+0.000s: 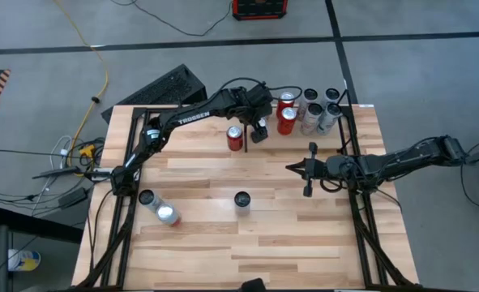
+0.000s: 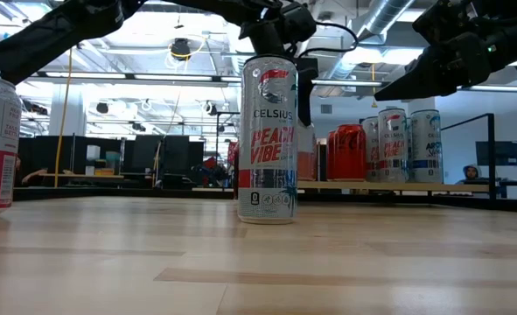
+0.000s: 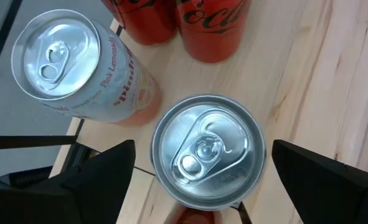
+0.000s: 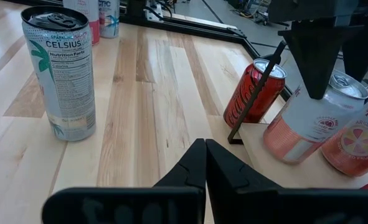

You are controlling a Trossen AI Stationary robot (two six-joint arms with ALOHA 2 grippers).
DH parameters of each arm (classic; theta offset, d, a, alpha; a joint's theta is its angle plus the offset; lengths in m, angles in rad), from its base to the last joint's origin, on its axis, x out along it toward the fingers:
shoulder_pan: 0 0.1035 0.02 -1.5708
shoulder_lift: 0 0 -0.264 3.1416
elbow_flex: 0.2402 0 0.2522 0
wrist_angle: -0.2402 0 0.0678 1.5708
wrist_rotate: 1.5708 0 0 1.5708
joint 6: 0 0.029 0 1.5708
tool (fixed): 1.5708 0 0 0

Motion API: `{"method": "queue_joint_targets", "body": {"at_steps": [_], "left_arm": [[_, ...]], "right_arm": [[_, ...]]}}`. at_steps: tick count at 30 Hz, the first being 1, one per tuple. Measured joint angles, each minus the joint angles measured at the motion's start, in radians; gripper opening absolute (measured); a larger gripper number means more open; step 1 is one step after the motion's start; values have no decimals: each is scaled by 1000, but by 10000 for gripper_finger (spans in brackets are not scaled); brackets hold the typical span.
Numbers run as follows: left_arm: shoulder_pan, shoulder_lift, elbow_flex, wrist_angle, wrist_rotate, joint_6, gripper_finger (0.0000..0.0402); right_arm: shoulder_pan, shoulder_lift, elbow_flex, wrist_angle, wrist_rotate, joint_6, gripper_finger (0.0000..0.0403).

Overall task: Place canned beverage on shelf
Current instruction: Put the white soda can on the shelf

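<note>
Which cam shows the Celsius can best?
Low view: the Celsius can stands centre frame, with its front label fully readable. The right wrist view shows its nutrition-facts side. The high view shows its lid and some of its side. The left wrist view doesn't show it.

Can [image 3: 208, 149] between my left gripper [image 3: 199, 180] fingers: silver top, tab closed, upright on shelf [image 1: 354, 113], next to pink lemonade can [image 3: 78, 62] and two red cola cans [image 3: 210, 25]. Fingers spread clear of its sides.
</note>
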Motion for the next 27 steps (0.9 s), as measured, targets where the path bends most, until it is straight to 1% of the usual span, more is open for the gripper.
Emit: {"method": "queue_joint_targets", "body": {"at_steps": [6, 9, 14, 17, 21, 25, 27], "left_arm": [[-8, -4, 0, -12, 4, 0, 362], [-13, -5, 37, -59, 4, 0, 362], [-24, -49, 38, -73, -10, 0, 362], [-32, -100, 37, -92, -65, -7, 362], [-42, -174, 37, -165, -144, -7, 362], [-57, -244, 35, -283, -216, -28, 362], [-66, -286, 35, -377, -256, -51, 362]], "right_arm": [[0, 0, 0, 0, 0, 0, 27], [0, 0, 0, 7, 0, 1, 27], [0, 4, -1, 43, 1, 8, 27], [-6, 32, -1, 94, 1, 8, 27], [-25, 103, 12, 151, 4, 7, 27], [-52, 217, 46, 239, 87, 8, 26], [-60, 279, 65, 240, 103, 9, 26]]}}
